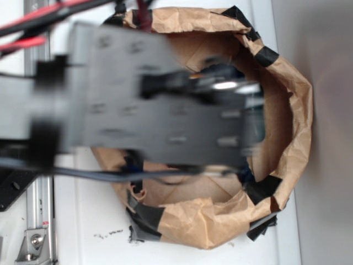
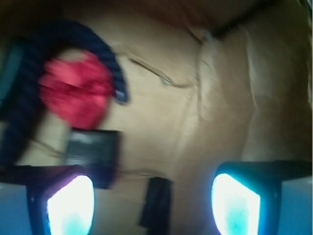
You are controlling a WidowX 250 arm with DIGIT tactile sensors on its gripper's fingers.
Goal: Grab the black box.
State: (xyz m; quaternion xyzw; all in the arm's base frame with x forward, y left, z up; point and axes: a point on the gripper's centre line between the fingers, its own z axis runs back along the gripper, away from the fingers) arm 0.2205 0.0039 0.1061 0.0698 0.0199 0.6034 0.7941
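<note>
The black box (image 2: 93, 151) lies flat on the brown paper floor in the wrist view, glossy and squarish, just below a red paper ball (image 2: 76, 95). My gripper (image 2: 152, 208) is open, its two glowing fingertips wide apart at the bottom of the frame. The left fingertip (image 2: 68, 205) sits just under the box's lower edge and overlaps it; the box is left of the gap between the fingers, not inside it. In the exterior view my blurred arm (image 1: 160, 110) reaches over the paper bin and hides the box.
A dark blue rope (image 2: 110, 61) curls around the red ball. A dark green object (image 2: 9, 73) shows at the left edge. A black tape patch (image 2: 155, 200) lies on the paper between the fingers. Crumpled brown paper walls (image 1: 292, 127) with black tape ring the bin.
</note>
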